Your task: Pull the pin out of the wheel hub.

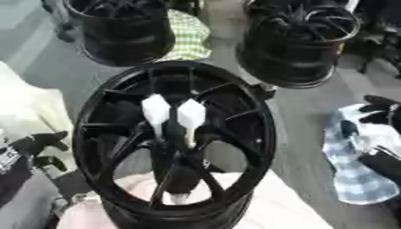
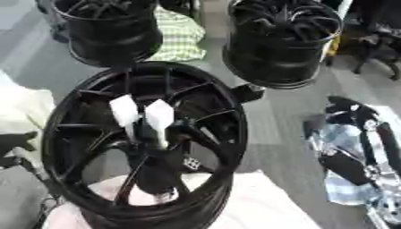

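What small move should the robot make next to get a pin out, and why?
Probably bring the right hand toward the two white pins standing in the middle of the black wheel. Neither hand touches them yet; the left hand rests at the left edge.

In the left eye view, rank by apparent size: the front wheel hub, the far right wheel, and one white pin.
1. Front wheel hub: largest, though it is also nearest the camera.
2. Far right wheel: smaller in view, but it sits farther back, so true size is unsure.
3. White pin: smallest by far.
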### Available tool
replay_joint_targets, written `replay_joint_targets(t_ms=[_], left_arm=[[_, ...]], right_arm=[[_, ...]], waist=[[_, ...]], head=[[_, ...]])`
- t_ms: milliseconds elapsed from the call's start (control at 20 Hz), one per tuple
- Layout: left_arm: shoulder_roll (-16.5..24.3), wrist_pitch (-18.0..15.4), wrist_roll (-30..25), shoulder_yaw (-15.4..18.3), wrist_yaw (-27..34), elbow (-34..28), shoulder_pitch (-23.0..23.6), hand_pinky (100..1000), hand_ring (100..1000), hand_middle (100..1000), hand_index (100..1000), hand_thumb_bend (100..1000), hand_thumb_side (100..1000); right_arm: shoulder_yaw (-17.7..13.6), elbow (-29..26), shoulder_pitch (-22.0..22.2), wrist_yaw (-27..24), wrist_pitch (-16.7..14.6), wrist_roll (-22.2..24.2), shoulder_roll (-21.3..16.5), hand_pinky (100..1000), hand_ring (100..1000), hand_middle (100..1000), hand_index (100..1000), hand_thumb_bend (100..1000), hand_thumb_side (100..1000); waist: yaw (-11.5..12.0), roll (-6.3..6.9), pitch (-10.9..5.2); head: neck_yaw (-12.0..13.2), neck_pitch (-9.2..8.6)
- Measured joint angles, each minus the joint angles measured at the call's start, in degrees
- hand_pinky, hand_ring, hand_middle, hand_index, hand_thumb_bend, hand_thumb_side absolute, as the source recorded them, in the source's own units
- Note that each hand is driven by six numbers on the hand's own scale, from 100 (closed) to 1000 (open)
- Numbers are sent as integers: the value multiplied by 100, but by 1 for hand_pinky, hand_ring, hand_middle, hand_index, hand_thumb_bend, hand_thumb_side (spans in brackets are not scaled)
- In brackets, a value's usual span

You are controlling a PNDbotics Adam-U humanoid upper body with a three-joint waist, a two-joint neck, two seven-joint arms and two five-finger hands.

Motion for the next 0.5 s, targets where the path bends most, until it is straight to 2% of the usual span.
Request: replay_joint_targets(t_ms=[150,300,500], left_arm=[[3,22,0,0,30,-31,-2,565,1000,643,804,100,837],[28,50,0,-2,58,-60,-3,564,1000,642,804,100,834],[49,93,-1,-39,98,-94,-13,563,1000,642,803,100,833]], right_arm=[[37,-3,-301,-319,-425,392,-656,749,685,721,871,319,432],[137,-18,-789,-660,-803,952,-1241,769,730,761,896,317,420],[370,-37,-1530,-1135,-1165,1947,-1751,789,770,799,918,315,380]], waist=[[15,-16,0],[49,-43,0],[103,-84,0]], head=[[-13,0],[-54,0],[-120,0]])
